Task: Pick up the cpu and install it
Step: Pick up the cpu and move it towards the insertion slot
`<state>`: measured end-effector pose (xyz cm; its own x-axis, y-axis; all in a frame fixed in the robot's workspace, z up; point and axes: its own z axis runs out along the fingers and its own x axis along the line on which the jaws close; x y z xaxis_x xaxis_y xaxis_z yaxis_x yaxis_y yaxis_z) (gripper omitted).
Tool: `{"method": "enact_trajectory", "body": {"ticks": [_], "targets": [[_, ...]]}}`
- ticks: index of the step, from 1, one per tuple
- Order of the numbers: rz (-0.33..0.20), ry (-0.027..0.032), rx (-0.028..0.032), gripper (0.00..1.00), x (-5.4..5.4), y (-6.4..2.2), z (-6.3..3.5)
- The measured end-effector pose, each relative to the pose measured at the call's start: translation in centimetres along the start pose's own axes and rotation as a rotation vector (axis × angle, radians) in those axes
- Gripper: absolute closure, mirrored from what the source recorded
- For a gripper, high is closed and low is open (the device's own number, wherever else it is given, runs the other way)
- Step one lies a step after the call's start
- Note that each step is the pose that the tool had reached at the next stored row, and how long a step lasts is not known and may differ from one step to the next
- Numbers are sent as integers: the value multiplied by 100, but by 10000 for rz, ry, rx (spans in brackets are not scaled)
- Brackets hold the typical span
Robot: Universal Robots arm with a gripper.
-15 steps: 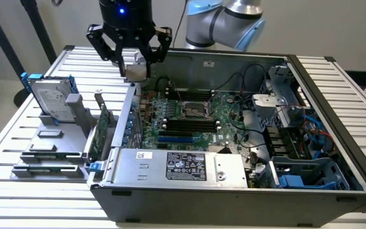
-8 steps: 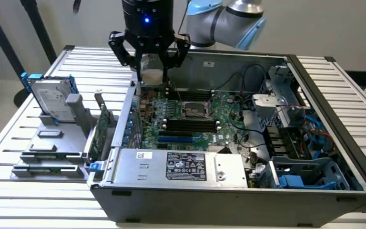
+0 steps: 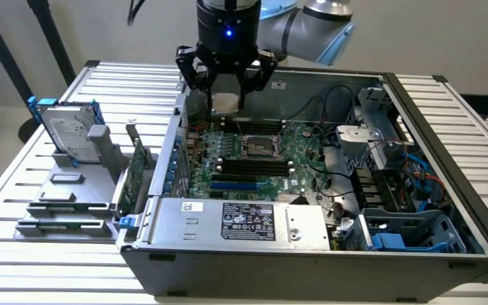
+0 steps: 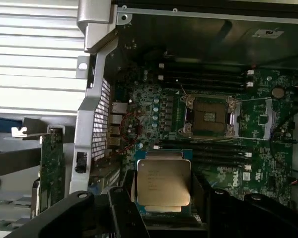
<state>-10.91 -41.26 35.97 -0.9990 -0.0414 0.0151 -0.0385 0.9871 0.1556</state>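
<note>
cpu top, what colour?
The cpu top is dull gold-beige metal with dark printed lettering; it shows best in the wrist view.

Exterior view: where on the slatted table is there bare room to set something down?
Bare table slats: behind the hard drive, in front of the computer case, and beside it on the exterior view's right. Crowded: the parts rack and inside the case.

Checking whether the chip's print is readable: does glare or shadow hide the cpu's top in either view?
Wrist view: the cpu is evenly lit, print visible, no glare. Exterior view: held in the gripper, it shows pale, print not discernible.
</note>
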Motion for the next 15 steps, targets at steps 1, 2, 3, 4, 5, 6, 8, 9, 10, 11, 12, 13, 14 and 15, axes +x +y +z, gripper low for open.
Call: {"method": "enact_trajectory", "body": {"ticks": [1, 2, 3, 4, 5, 6, 8, 9, 10, 11, 12, 13, 14, 15], "targets": [[0, 0, 8, 45, -34, 31, 20], [0, 1, 16, 45, -67, 64, 40], [0, 1, 24, 45, -99, 97, 59], [1, 1, 33, 45, -129, 131, 79], [1, 2, 41, 45, -159, 165, 98], [1, 2, 50, 45, -190, 201, 118], [1, 2, 67, 45, -249, 270, 156], [1, 3, 76, 45, -278, 305, 175], [2, 3, 85, 45, -306, 340, 195], [2, 4, 93, 45, -335, 376, 215], [2, 4, 103, 45, -363, 411, 234], [2, 4, 111, 45, -390, 445, 253], [3, 4, 121, 45, -416, 479, 272], [4, 5, 133, 45, -443, 515, 292]]}}
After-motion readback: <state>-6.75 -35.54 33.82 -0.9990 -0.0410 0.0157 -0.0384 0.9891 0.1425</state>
